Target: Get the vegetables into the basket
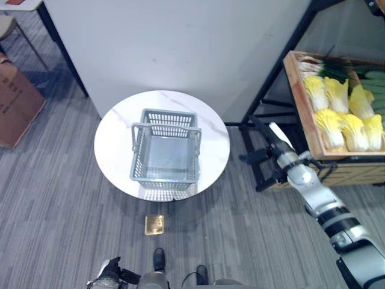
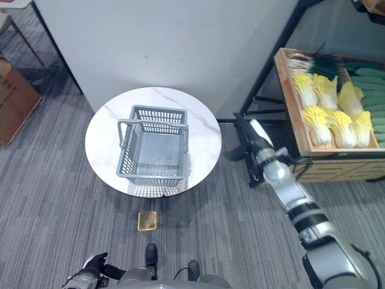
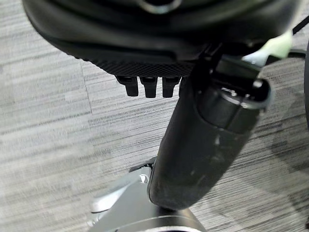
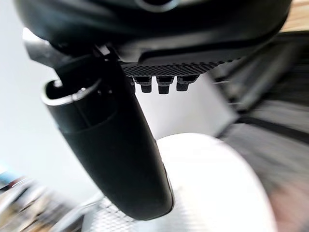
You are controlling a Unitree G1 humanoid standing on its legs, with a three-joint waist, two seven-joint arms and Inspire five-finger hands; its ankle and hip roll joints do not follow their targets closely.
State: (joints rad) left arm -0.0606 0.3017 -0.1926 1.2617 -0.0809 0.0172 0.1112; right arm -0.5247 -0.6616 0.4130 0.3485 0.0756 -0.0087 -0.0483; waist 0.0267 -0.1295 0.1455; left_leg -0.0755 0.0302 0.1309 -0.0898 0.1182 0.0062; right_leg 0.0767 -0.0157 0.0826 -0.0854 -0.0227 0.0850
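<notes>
The cabbages point(image 1: 343, 114) lie in a wooden crate point(image 1: 296, 90) on a dark rack point(image 1: 264, 102), pale yellow heads packed side by side, with green onions point(image 1: 328, 67) behind them and cucumbers point(image 2: 370, 81) at the crate's far end. None of them is in the basket point(image 1: 165, 154) yet; it stands empty and upright on the round white table point(image 1: 114, 138), handles raised, well apart from the crate.

The right hand point(image 1: 269, 143) is stretched out between table and crate, below the crate's near corner. Its fingers point(image 4: 158, 83) look straight and relaxed in the right wrist view, with the thumb point(image 4: 116, 150) standing out from them, and they hold nothing. The cabbages are behind the back of the hand and off to the thumb's far side, not touching the hand. The table and basket show past the fingers in that same view.

The left hand point(image 1: 110, 272) hangs low by the robot's side, over the grey carpet point(image 1: 60, 211); its fingers point(image 3: 149, 86) also look straight and empty.

By this reading the task is at step 1: the reach toward the basket, with no vegetable grasped. The next move likely calls for bringing the right hand over to the basket, setting the fingers around its handle, and closing on it.

A small brass-coloured plate point(image 1: 154, 224) lies on the carpet near the table's foot, and a cardboard box point(image 1: 18, 102) stands at the far left.
</notes>
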